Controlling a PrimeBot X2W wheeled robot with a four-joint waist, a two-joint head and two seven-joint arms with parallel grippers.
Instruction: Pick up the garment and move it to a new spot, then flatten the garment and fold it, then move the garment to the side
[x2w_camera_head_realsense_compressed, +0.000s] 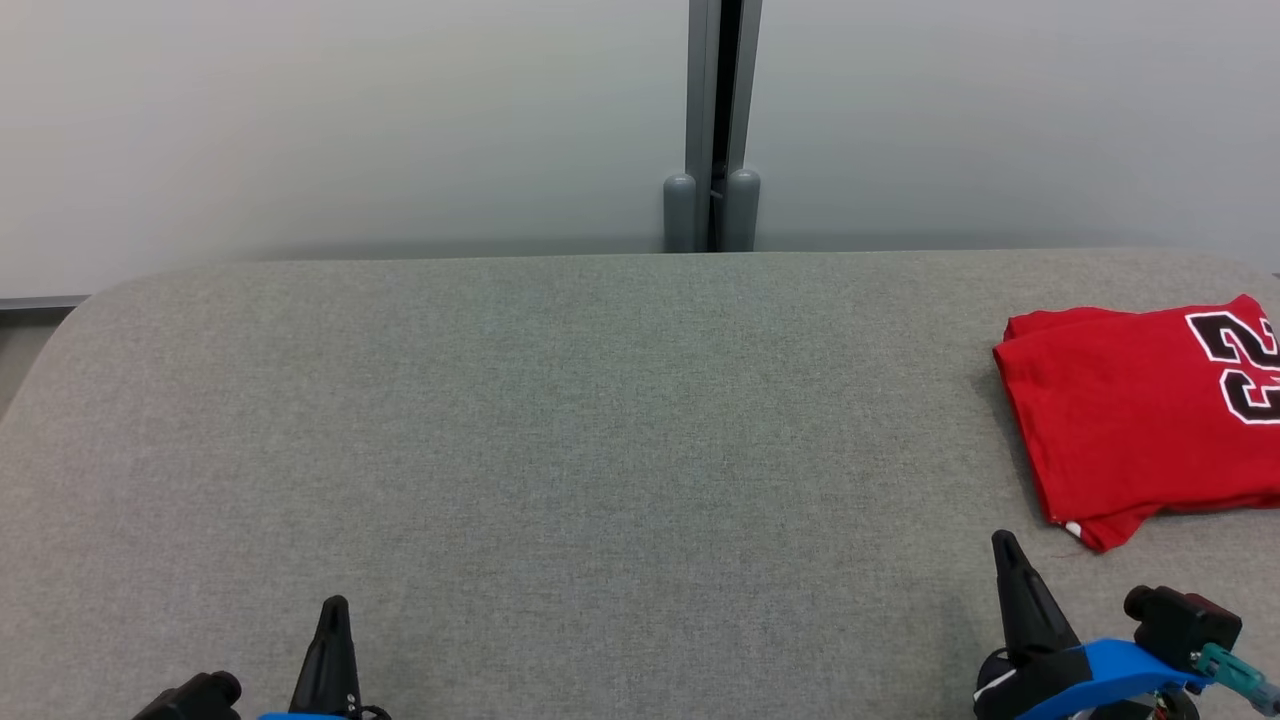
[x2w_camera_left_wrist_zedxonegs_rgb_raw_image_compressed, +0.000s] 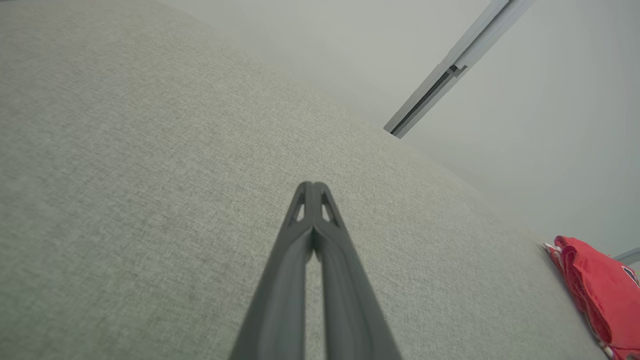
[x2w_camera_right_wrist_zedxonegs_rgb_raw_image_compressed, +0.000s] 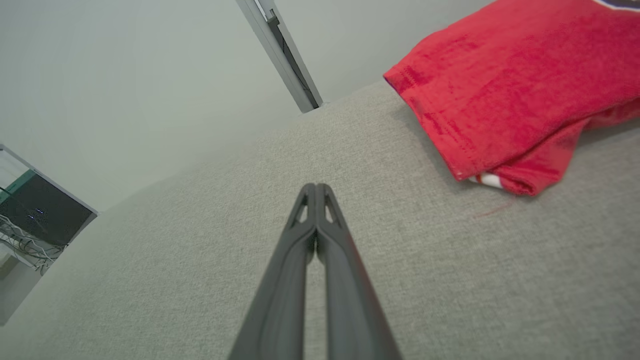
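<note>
From the head, we see the folded red garment (x2w_camera_head_realsense_compressed: 1120, 420) at the right edge of the grey table (x2w_camera_head_realsense_compressed: 560, 420), near our right gripper (x2w_camera_head_realsense_compressed: 1003, 545). Our left gripper (x2w_camera_head_realsense_compressed: 335, 605) sits by the near edge, well apart. Left wrist: our fingers meet, holding nothing. Right wrist: fingers likewise pressed together, garment just beyond.

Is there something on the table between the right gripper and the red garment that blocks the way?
Nothing visible does. The right gripper is shut and sits just short of the near corner of the red garment. In the head and right wrist views, bare grey table lies between them.
</note>
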